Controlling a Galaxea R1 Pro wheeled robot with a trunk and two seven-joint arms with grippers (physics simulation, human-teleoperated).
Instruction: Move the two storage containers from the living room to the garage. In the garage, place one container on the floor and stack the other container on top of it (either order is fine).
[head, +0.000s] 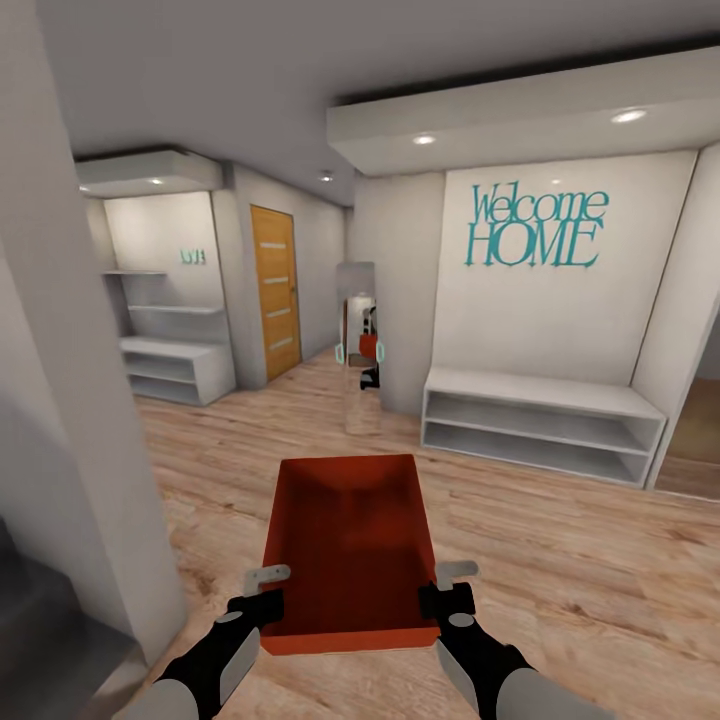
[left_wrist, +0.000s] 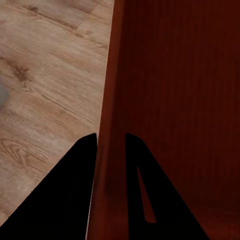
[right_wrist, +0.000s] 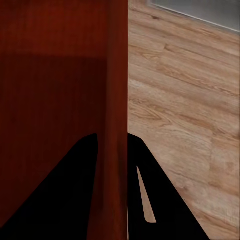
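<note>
Storage container (head: 350, 545) held above wood-plank floor (head: 560, 560). Left claw (left_wrist: 110, 145) clamped on its left wall; right claw (right_wrist: 112, 145) clamped on right wall.

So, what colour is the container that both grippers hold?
Orange-red, plain, without pattern; the container shows best in the head view.

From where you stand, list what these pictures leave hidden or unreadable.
- The storage container's underside: hidden in the head view by its own walls.
- Teal lettering on the far left wall: too small to read in the head view.
- Mirror reflection: too small to make out.
- Left gripper and right gripper each straddle a container wall; the wrist views' edges cut off the container.
</note>
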